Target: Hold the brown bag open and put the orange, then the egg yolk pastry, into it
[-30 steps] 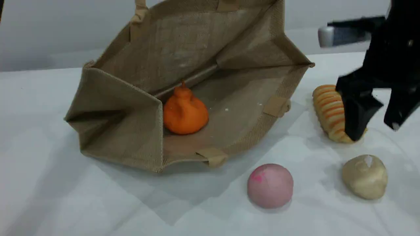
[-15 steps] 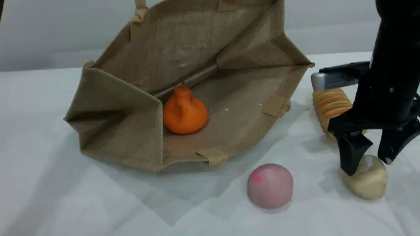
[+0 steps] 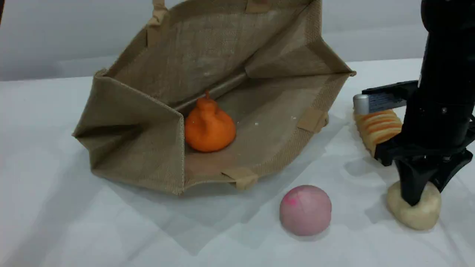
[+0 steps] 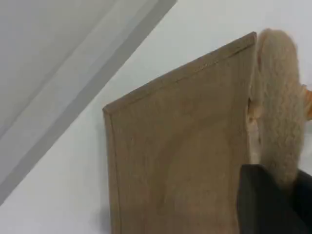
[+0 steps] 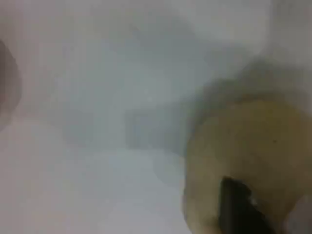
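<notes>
The brown bag [image 3: 141,122] lies on its side with its mouth wide open toward me, its upper wall lifted out of frame. Inside it, on the lower wall, sits the orange [image 3: 209,126]. The left wrist view shows the bag's panel [image 4: 175,161] and a rope handle [image 4: 279,107], with my left gripper [image 4: 273,204] shut at that handle. At the right, my right gripper [image 3: 426,194] stands straight down over the egg yolk pastry [image 3: 417,217], its fingers pressed against the pastry's top on either side. The pastry [image 5: 258,151] rests on the table and shows in the lower right of the blurred right wrist view.
A smooth pink ball [image 3: 305,210] sits in front of the bag's mouth, left of the pastry. A long orange-striped bread roll [image 3: 376,128] lies behind the right gripper, partly hidden by it. The white table [image 3: 74,230] stretches out to the left and front.
My right gripper has come down from above the bread roll onto the egg yolk pastry, and its jaws have narrowed around it. The bag and the orange have stayed still.
</notes>
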